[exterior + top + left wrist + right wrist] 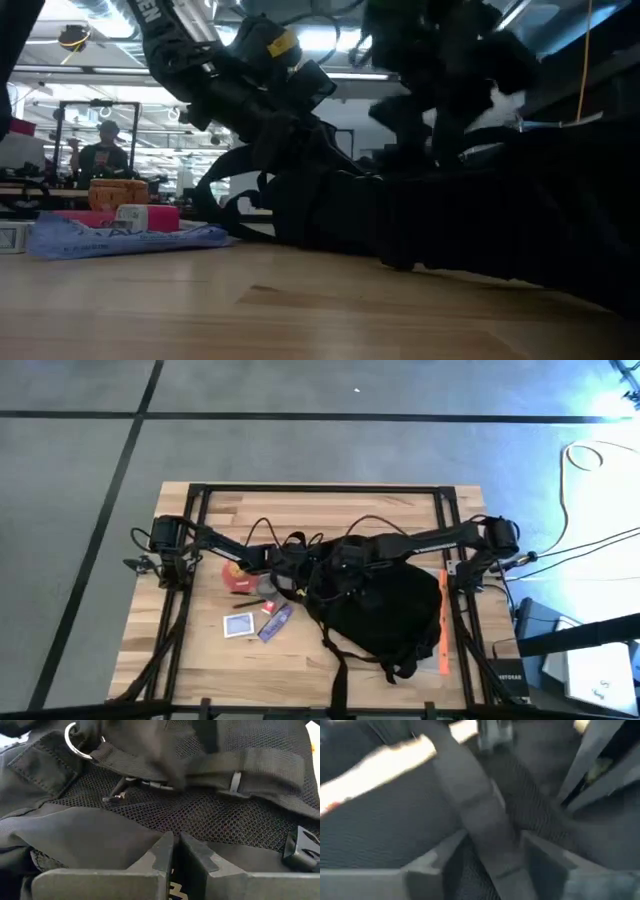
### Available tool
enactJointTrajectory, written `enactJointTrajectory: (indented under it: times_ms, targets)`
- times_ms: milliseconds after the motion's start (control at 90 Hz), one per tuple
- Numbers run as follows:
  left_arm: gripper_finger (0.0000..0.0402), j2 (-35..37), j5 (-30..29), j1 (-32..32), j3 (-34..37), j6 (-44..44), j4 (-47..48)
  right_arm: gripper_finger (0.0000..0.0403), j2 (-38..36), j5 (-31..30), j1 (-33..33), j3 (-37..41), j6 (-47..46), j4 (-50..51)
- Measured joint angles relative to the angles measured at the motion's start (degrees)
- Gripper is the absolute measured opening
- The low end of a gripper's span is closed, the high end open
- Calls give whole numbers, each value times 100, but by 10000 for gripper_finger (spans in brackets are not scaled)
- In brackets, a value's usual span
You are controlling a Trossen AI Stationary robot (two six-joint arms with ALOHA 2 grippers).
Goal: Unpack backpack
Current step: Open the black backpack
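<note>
The black backpack [385,610] lies flat on the wooden table, right of centre, with its mesh back panel [200,815] and straps facing up. My left gripper [292,567] is at the pack's far left end, fingers shut [174,839] against the fabric. My right gripper [345,555] hovers over the pack's far end, open, with one finger [437,855] on either side of a black strap [480,830]. I cannot tell whether they touch the strap. In the low view both arms stand over the dark pack [450,230]. My left gripper meets the backpack with its shut fingertips at a smooth fabric panel [115,837] beside the mesh, coming in slanting from the table's left. Whether a layer is caught between the fingers cannot be told. The pack lies on the table.
Left of the pack lie a red object [235,575], a blue-and-white card [238,624] and a blue packet [275,622]. An orange stick [442,622] lies along the pack's right side. Loose straps [340,670] trail toward the near edge. Black frame rails [320,488] border the table.
</note>
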State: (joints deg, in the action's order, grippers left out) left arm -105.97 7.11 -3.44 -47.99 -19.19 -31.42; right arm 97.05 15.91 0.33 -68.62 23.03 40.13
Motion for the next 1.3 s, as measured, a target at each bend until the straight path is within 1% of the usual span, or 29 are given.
enactJointTrajectory:
  times_ms: [56,156,189,211,311,444,522,611,667,778,878,922,967,1033,1111,1211,1300]
  targets:
    - [16,0,-2,0,0,-48,6,117,-98,107,-3,-11,0,-24]
    - [16,0,-2,-2,0,-73,11,33,-122,106,-3,-2,126,187]
    - [16,0,-2,-4,0,-72,13,17,-121,110,-3,3,171,271]
    - [16,0,-2,-4,0,-72,16,12,-122,116,-3,3,176,307]
    - [16,0,-4,-4,0,-73,31,13,-128,144,-1,3,145,289]
    - [16,0,-7,-4,0,-75,33,10,-128,161,8,-90,-90,-54]
    - [16,0,-8,-4,0,-88,35,24,-130,102,75,-113,-47,-252]
    - [16,0,-9,-4,0,-79,39,62,-130,15,213,-113,124,-320]
    - [16,0,-11,-4,0,-77,46,98,-130,-15,291,-113,169,-366]
    - [16,0,-13,-4,0,-83,48,186,-113,-193,385,-113,13,-514]
    - [16,0,-13,-4,0,-159,47,263,-110,-198,379,-113,-9,-565]
    - [16,0,-13,-4,0,-202,46,289,-71,-195,379,-113,-9,-582]
    - [16,0,-11,-4,0,-219,46,307,-31,-191,379,-113,-9,-575]
    - [16,0,-13,-4,2,-208,45,318,91,-185,379,-109,-7,-569]
    - [16,0,-13,-4,2,-181,48,316,226,-140,379,-109,-5,-583]
    - [16,0,-13,-4,2,-179,71,297,403,-3,379,-109,84,-578]
    - [16,0,-15,-4,2,-182,81,270,516,-2,379,-102,148,-560]
